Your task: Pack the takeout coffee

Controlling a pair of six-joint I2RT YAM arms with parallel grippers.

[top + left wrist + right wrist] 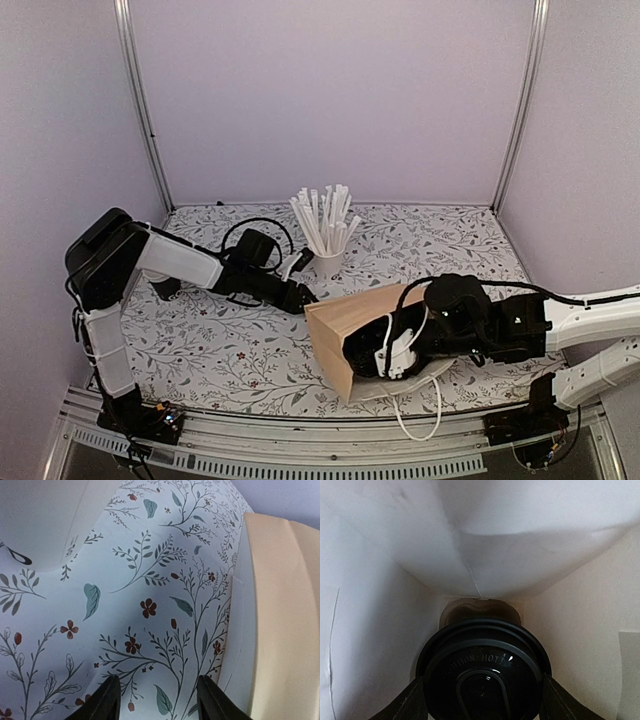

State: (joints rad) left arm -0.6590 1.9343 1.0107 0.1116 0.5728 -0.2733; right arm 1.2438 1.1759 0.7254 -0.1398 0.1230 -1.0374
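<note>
On the left: left tool (160, 702), jaws parted roughly halfway, gripping nothing, hanging low over the floral tabletop (140, 580). Sits between the white cup of wrapped straws (328, 262), just beyond it on the far side, and the left end of the paper bag (365, 310), just to its right. Touches neither, as far as can be told.

In the centre: bag lying on its side, mouth turned right and near.

On the right: right tool (482, 700) reaching in through the bag's mouth and closed around the takeout coffee (482, 665), with one of the fingers (412, 702) on either side, apparently just below the lid's rim. Cup body hidden; visible only as the round black lid with its sip tab and raised lettering. Sits well inside, between the bag's pale walls. Upright or tilted: cannot be told. Beyond it, at the bag's bottom, a brownish shape too dim to name.

Probably light, top-heavy if filled. Paper wall likely stiff enough for a gentle squeeze, but apt to buckle under a hard one. Plastic lid smooth, likely slippery, and liable to pop off if pushed sideways. Best taken on the cup wall just under the rim, at its stiffest part, much as here. Worth setting down gently, given a possible leak at the sip hole.
</note>
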